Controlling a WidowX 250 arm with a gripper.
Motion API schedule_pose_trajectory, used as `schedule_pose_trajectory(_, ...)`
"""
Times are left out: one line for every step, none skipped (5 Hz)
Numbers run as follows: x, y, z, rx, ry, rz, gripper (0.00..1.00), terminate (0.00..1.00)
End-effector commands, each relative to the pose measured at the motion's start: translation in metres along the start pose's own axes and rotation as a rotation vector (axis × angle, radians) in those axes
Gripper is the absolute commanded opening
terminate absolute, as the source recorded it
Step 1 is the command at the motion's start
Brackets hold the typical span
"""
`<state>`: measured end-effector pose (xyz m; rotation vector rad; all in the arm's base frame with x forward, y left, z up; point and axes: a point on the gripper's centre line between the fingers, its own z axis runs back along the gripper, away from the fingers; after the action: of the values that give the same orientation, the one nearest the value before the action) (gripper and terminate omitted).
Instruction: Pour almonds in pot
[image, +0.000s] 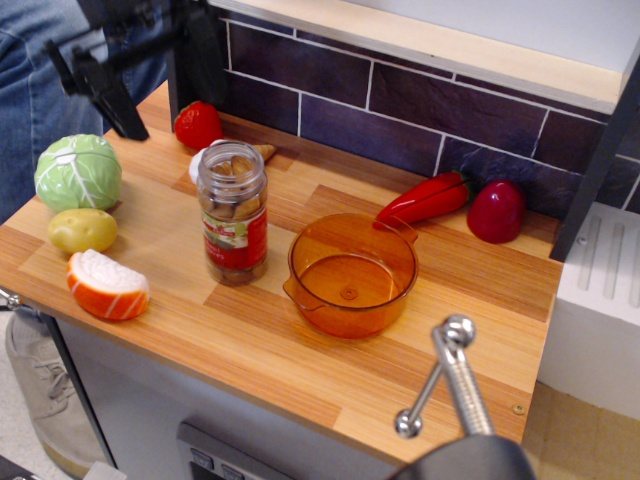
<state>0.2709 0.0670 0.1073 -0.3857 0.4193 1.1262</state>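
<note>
The jar of almonds (232, 212) stands upright on the wooden counter (300, 350), just left of the pot (351, 274) and not touching it. The jar looks full nearly to its mouth, with brown nuts showing through the clear wall above the red, green and white label. I cannot tell whether a lid is on. The pot sits flat beside it, open side up, and its orange bottom shows bare: no almonds are in it.

The gripper (150, 75) is high in the top left corner, well apart from the jar and above the back of the counter. Its dark fingers (105, 92) are spread wide and nothing is between them, so it holds nothing.

Judging from this, the pour has not begun. Nothing of the task shows as done: the jar is ungrasped, untilted and full, the pot empty. Everything is left: come down around the jar, close on it, lift it, carry it over the pot, and tip it until the nuts fall in.

Other things lie around but out of the way between jar and pot: a cabbage (78, 171), a potato (82, 230) and a salmon piece (107, 284) at the left, a strawberry (198, 124) behind the jar, and a chili (424, 199) and red pepper (496, 211) by the tiled wall at the back right
</note>
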Motion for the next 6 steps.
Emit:
schedule_pose_trajectory(0.019,0.001,-0.003,-0.020,-0.013,0.058,1.00,0.00)
schedule_pose_trajectory(0.026,-0.004,-0.019,-0.019,0.000,0.074,1.00,0.00)
schedule_pose_trajectory(0.031,-0.011,-0.030,0.002,0.046,0.095,1.00,0.00)
schedule_pose_trajectory(0.025,-0.019,-0.041,0.030,0.065,0.053,1.00,0.00)
schedule_pose_trajectory(0.009,-0.015,-0.057,0.092,0.095,0.015,1.00,0.00)
schedule_pose_trajectory(-0.001,-0.005,-0.065,0.139,0.112,-0.004,1.00,0.00)
